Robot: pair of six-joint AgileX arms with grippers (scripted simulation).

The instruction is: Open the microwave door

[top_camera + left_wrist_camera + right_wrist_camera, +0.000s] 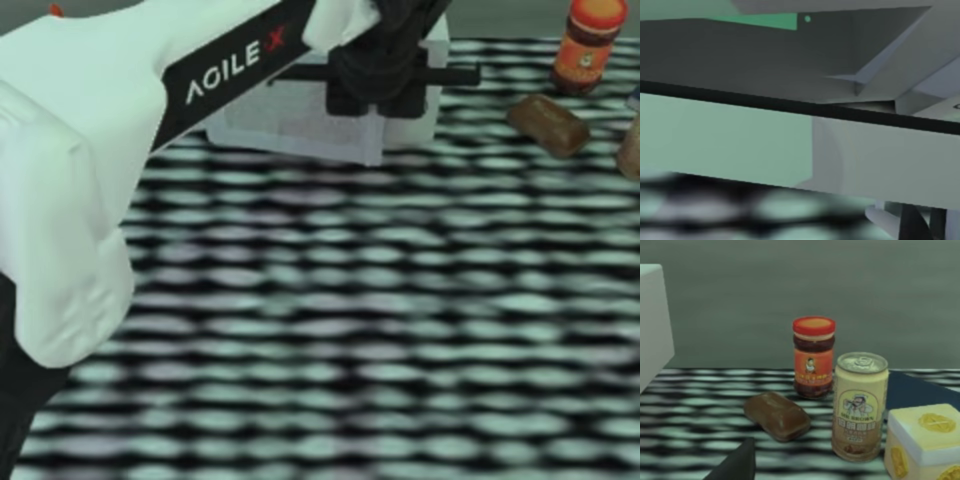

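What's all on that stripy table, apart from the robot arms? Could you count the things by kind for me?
Microwave: 1
Red-lidded sauce jar: 1
Drink can: 1
Brown loaf-shaped block: 1
Yellow-and-white box: 1
Dark blue flat thing, partly hidden: 1
Total: 6

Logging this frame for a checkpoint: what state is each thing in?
Microwave door: openness unclear, left gripper over it.
Jar: upright, red lid on.
Can: upright, unopened.
Brown block: lying flat.
Yellow box: lid on.
Right arm: held back from the jar, outside top view.
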